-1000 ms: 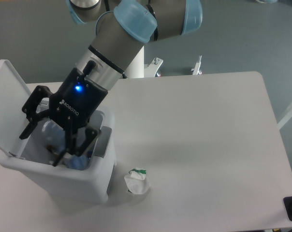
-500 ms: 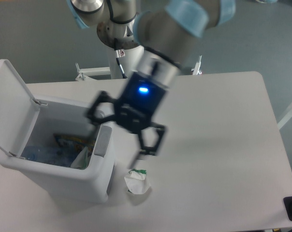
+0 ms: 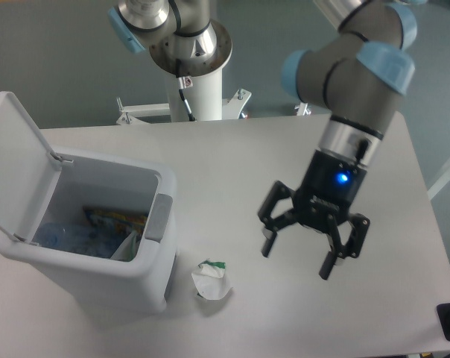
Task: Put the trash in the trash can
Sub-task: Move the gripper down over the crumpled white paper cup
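Gripper (image 3: 314,253) hangs wide and empty over bare table, well right of the crumpled wrapper (image 3: 211,280) — which lies just beside the open-lidded trash can (image 3: 139,280), not yet binned.

This looks like a robotics lab: an industrial arm (image 3: 359,82) on a white pedestal (image 3: 203,93) stands behind a plain white table (image 3: 284,149), with grey floor (image 3: 61,52) around it.

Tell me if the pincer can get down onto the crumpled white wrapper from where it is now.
Probably yes. The pincer hangs open and empty over bare table, to the right of the wrapper. Nothing lies between them; the trash can stands just on the wrapper's far side, leaving little room there.
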You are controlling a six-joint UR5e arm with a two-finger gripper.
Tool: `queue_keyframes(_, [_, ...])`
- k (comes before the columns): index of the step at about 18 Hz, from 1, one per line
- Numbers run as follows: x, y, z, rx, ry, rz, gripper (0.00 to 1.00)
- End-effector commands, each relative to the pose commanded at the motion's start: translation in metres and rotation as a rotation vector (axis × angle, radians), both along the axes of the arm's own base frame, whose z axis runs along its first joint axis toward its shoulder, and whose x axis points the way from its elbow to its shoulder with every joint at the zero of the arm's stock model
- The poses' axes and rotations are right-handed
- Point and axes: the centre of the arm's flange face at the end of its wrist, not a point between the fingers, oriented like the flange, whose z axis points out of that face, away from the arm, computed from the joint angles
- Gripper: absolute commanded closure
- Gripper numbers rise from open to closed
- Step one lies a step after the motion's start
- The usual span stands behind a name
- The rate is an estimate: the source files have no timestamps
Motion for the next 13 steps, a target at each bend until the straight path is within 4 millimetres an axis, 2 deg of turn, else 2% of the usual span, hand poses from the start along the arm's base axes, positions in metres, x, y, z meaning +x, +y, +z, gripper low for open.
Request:
queue_keyframes(2, [0.016,0.016,-0.033,-0.12,0.012,0.004,0.0])
queue_keyframes(4, [0.024,0.025,-0.048,-0.182,0.022,0.004,0.0])
queue_keyframes(6, [0.029,0.033,-0.075,-0.251,0.027,-0.003,0.0])
queue_keyframes(8, [0.035,0.04,-0.084,-0.284,0.057,-0.033,0.0])
queue_keyframes(13, [0.051,0.041,-0.102,-0.325,0.073,-0.091,0.0])
